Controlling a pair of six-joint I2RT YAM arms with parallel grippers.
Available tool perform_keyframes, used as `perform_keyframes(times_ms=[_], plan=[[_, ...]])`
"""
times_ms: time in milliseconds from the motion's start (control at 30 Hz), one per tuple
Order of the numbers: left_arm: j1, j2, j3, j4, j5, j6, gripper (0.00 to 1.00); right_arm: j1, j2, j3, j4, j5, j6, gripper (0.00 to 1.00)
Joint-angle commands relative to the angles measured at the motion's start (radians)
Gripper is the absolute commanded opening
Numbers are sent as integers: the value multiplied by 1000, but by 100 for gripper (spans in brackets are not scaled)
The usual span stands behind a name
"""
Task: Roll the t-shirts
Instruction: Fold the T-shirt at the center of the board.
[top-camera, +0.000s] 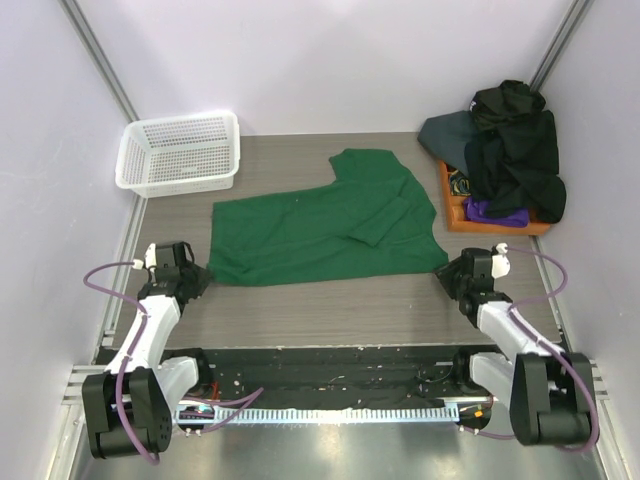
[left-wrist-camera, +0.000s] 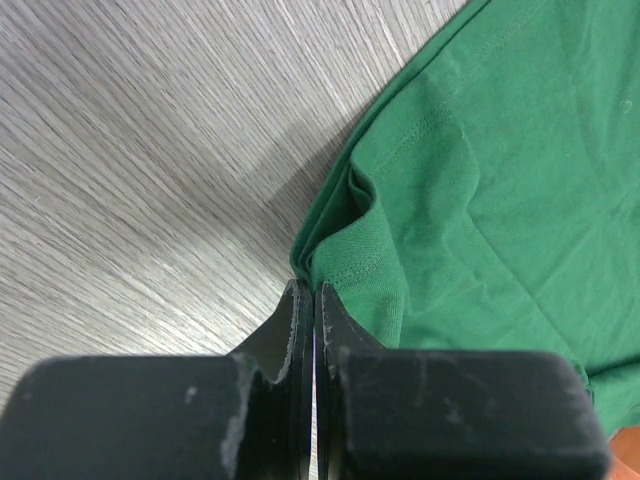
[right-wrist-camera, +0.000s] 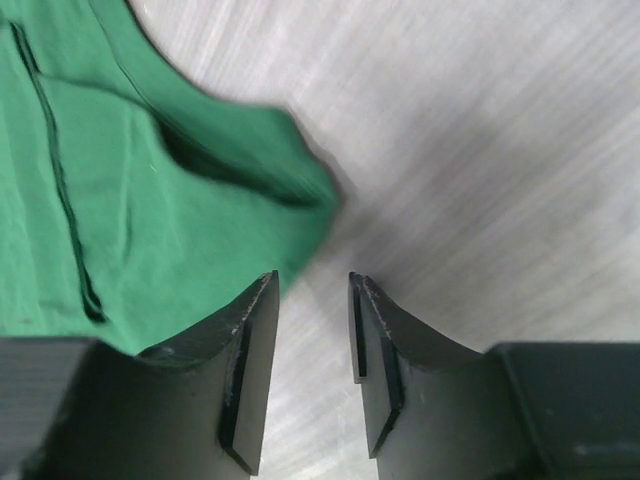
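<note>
A dark green t-shirt (top-camera: 320, 225) lies spread wide on the wooden table, one sleeve folded in over its right part. My left gripper (top-camera: 197, 275) is at the shirt's near left corner. In the left wrist view the gripper (left-wrist-camera: 308, 288) is shut, its tips pinching the hemmed corner of the shirt (left-wrist-camera: 480, 180), which bunches up there. My right gripper (top-camera: 452, 275) is at the shirt's near right corner. In the right wrist view the gripper (right-wrist-camera: 312, 280) is open and empty, with the corner of the shirt (right-wrist-camera: 120, 200) lying just ahead and left of its tips.
A white mesh basket (top-camera: 180, 150) stands at the back left. An orange tray (top-camera: 455, 212) at the back right holds a pile of dark clothes (top-camera: 510, 150) and a purple one (top-camera: 495, 212). Walls close in on both sides.
</note>
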Motion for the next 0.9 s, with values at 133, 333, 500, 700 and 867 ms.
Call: perform_keyframes(times_ms=[133,333,500,700,867], plan=[[7,-4,5,36,14,18,0,2,197,81,145,65,11,46],[7,-5,5,42,8,21,0,37,290,104,160,117,11,35],[7,1,12,45,11,24,0,46,327,156,139,111,-15,1],[7,-24,64,-12,-8,47,0,58,137,186,29,135,-22,1],[7,-45,168,-96,-2,44,0,60,-16,303,-126,138,-43,1]])
